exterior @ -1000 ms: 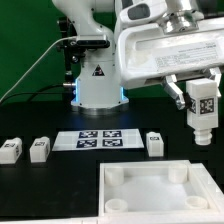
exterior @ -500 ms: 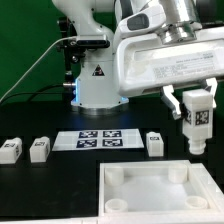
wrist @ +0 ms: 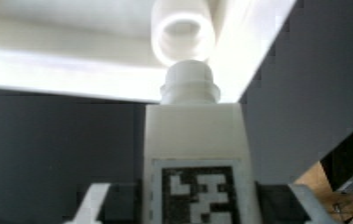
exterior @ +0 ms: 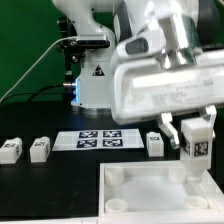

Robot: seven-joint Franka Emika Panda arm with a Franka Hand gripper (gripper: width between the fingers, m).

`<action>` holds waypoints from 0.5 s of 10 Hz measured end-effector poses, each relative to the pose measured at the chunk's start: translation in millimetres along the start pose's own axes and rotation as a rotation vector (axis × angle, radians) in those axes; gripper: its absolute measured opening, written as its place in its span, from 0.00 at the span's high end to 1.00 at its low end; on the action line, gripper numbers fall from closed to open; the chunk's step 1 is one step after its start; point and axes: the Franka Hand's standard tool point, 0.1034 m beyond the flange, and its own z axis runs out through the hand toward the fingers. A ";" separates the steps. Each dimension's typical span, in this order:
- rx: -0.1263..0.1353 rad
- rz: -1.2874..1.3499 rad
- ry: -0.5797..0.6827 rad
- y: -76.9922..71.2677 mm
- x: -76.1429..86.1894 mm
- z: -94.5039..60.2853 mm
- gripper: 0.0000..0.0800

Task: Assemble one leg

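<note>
My gripper (exterior: 194,133) is shut on a leg (exterior: 196,146), a small white block with a black-and-white tag. It holds the leg upright just above the near right corner of the large white panel (exterior: 160,190). In the wrist view the leg (wrist: 196,140) points its round peg at a corner socket (wrist: 183,38) of the panel (wrist: 66,45), close to it; whether they touch I cannot tell. My fingers (wrist: 102,200) flank the leg's tagged face. Three other legs stand on the table: two at the exterior view's left (exterior: 11,150) (exterior: 40,149) and one (exterior: 154,143) beside the marker board.
The marker board (exterior: 102,138) lies flat in front of the robot base (exterior: 98,85). The white panel fills the near right of the table. A cable runs along the back left.
My gripper has moved down and slightly toward the exterior view's left with the leg, from well above the table to just over the panel's near right corner.
</note>
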 end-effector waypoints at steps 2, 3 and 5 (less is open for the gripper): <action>0.003 0.001 -0.009 -1.2 -4.2 7.5 0.64; 0.006 0.000 -0.012 -3.2 -6.3 11.0 0.64; 0.005 0.000 -0.019 -1.1 -9.8 15.2 0.64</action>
